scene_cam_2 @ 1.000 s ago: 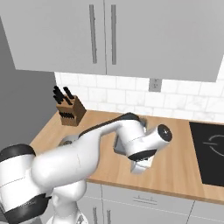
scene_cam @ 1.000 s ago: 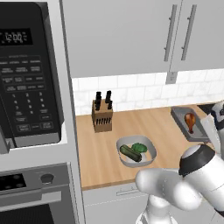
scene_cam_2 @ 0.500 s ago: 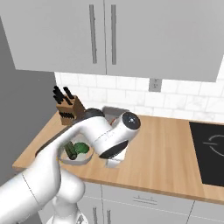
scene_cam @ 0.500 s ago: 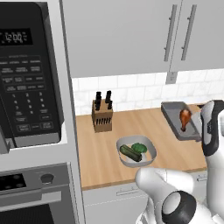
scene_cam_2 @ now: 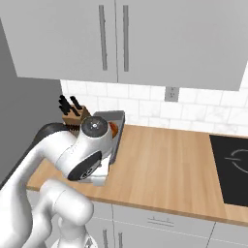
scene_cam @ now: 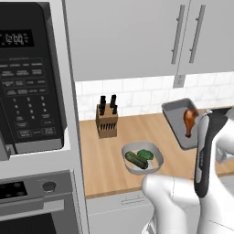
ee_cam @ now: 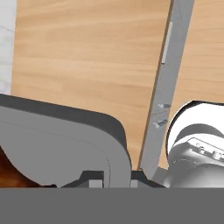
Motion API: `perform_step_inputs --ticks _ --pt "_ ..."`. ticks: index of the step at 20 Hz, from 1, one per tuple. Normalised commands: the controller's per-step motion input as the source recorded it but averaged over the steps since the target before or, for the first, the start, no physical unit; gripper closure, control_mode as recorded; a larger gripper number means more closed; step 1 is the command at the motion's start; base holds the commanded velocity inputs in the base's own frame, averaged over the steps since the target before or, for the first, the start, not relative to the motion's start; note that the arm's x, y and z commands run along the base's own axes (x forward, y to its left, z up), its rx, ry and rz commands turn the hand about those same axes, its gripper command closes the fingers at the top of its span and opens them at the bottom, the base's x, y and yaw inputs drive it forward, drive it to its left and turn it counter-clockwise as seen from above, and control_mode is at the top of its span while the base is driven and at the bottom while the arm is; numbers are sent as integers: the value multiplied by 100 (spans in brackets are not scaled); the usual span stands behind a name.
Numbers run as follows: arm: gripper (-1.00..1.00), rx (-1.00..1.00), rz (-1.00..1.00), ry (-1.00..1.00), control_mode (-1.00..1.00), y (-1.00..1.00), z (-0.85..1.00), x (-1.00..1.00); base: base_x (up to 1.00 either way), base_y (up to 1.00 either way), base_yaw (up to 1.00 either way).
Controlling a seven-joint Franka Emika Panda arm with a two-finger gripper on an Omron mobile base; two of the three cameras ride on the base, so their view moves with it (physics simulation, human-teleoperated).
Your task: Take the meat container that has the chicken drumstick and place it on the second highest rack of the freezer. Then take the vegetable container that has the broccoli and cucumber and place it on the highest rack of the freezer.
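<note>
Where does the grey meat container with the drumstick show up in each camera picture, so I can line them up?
Left base view: the meat container is at right of centre, tilted, lifted above the counter, with the chicken drumstick in it.
Right base view: left of centre, its rim peeks from behind the arm's round joint.
Hand view: lower left, its grey wall close to the camera.
Shared landmark: the knife block against the tiled wall in both base views.

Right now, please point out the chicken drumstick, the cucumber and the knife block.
chicken drumstick (scene_cam: 188,119), left base view, meaty end.
cucumber (scene_cam: 136,160), left base view, middle.
knife block (scene_cam: 107,123), left base view, front face.
</note>
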Motion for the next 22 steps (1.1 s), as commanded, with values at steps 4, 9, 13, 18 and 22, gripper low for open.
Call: perform_step_inputs --ticks 4,9,13,18,22 --pt "100 -3 0 -14 -100 19 45 -53 0 0 0" --pt "100 0 0 0 -100 36 65 -44 0 0 0" --pt "100 0 0 13 -100 50 56 0 0 0 0" --pt "100 0 0 5 -100 12 18 -18 0 0 0" --pt "100 5 0 -6 -100 -3 0 -48 0 0 0"
